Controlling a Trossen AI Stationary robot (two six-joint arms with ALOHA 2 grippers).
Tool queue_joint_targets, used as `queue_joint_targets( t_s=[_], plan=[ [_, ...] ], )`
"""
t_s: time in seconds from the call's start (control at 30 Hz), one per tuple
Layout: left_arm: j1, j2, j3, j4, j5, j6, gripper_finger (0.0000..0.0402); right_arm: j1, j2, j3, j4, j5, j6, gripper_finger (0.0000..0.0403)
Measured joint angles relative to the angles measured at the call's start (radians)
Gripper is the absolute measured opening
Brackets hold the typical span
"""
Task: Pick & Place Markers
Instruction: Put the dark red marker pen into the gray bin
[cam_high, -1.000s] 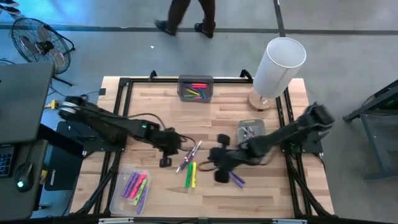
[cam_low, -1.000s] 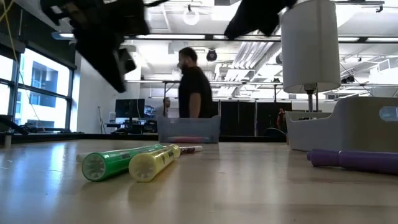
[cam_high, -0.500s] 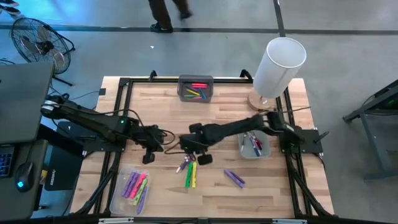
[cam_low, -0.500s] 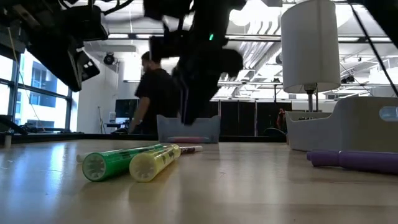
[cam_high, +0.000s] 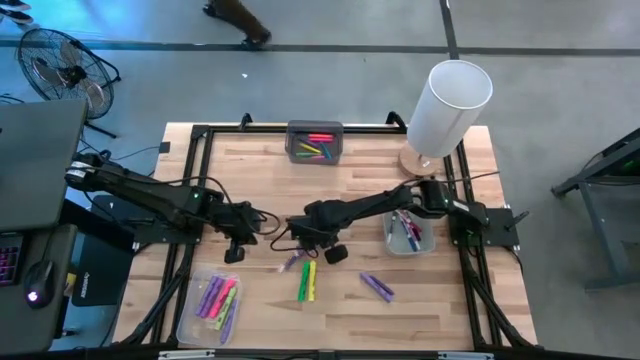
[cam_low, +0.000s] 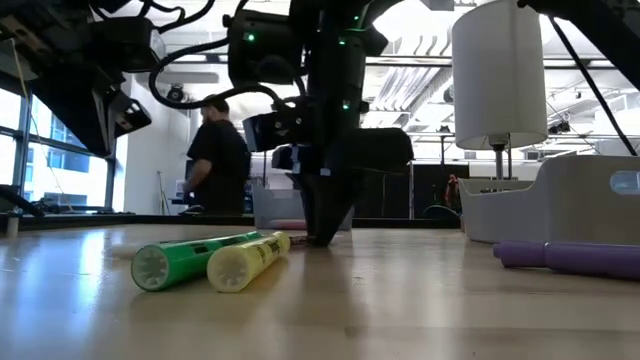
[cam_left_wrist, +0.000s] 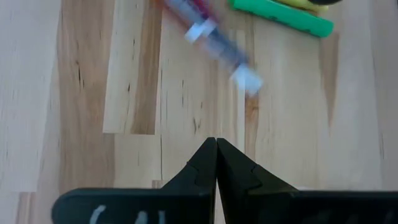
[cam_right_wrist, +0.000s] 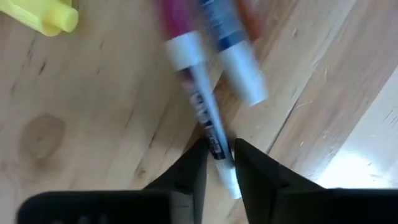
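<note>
R gripper (cam_high: 303, 250) down at table centre, fingertips on the wood per low view. Wrist view: the two fingers (cam_right_wrist: 186, 171) are closing on the thin barrel of a white/grey marker (cam_right_wrist: 202, 112), narrow gap, barrel between them — not yet clamped on that marker. A second white-barrelled marker w/ blue print (cam_right_wrist: 233, 53) lies just beside the first one, touching or nearly; cannot tell which.

Green marker (cam_high: 301, 282) and yellow marker (cam_high: 311, 279) lie side by side just below R gripper, touching each other. Two purple markers side by side, further off toward R arm's base side.

L gripper (cam_high: 240, 235) hangs above the table near R gripper, on its left; fingers (cam_left_wrist: 202, 168) pressed together, nothing between.

Other markers: some in the clear tray (cam_high: 190, 318) at front L, some in the grey tray (cam_high: 291, 141) at far edge, some in the tray (cam_high: 425, 238) beside R arm.

Person (cam_low: 220, 165) stands in room behind.
</note>
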Motion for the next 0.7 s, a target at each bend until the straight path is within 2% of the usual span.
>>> queue_joint_targets(
  t_s=[0.13,0.3,0.47,0.57,0.7],
  plan=[
    [0.0,0.0,0.0,0.01,-0.002,0.0,0.0,0.012,-0.007,-0.032,0.001,-0.03,0.066,0.0016],
    [0.0,0.004,0.0,0.014,-0.003,-0.006,0.0,0.036,-0.04,-0.044,-0.01,0.005,0.179,0.0018],
    [0.0,0.019,0.0,0.094,-0.056,-0.122,0.0007,0.043,-0.149,-0.057,-0.07,-0.023,0.361,0.0012],
    [0.0,0.027,0.001,0.187,-0.063,-0.197,0.0038,0.061,-0.277,-0.097,-0.057,0.006,0.437,0.0012],
    [0.0,0.059,0.001,0.302,-0.121,-0.292,0.0107,0.095,-0.47,-0.269,0.007,0.051,0.592,0.0012]
  ],
)
